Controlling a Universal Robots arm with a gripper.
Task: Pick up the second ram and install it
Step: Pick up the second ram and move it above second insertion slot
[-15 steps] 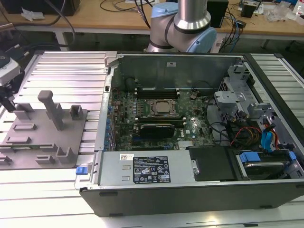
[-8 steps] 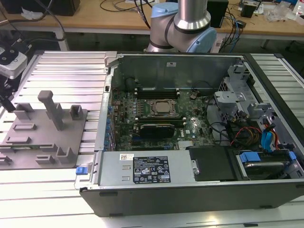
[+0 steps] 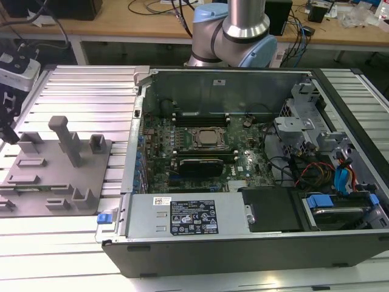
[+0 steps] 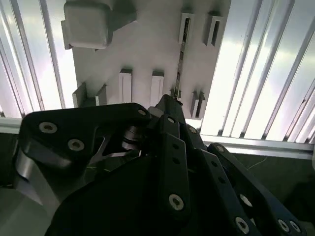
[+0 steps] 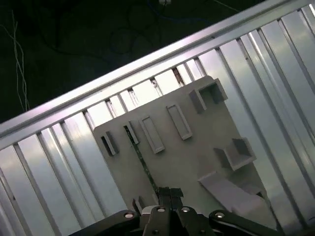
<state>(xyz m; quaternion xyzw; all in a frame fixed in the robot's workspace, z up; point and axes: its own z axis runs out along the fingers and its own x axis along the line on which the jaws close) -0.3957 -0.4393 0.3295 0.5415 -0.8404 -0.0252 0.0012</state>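
The second ram [image 4: 180, 59] stands on edge in slots of a grey holder plate [image 4: 142, 44], seen as a thin dark-green strip; it also appears in the first wrist view [image 5: 142, 160]. My gripper [image 4: 170, 101] hangs above the plate near one end of the stick, its black fingers [image 5: 165, 192] together with nothing visible between them. In the exterior view the gripper [image 3: 7, 131] is at the far left edge, above the holder plate [image 3: 55, 167], and the ram [image 3: 39, 186] lies low along the plate's near side.
An open computer case [image 3: 243, 231] fills the exterior view's middle and right, with its motherboard, square silver processor [image 3: 208, 139] and black memory slots [image 3: 200, 115]. The holder plate carries a tall post [image 3: 68, 140] and several raised blocks. Ribbed aluminium table [image 3: 85, 85] lies underneath.
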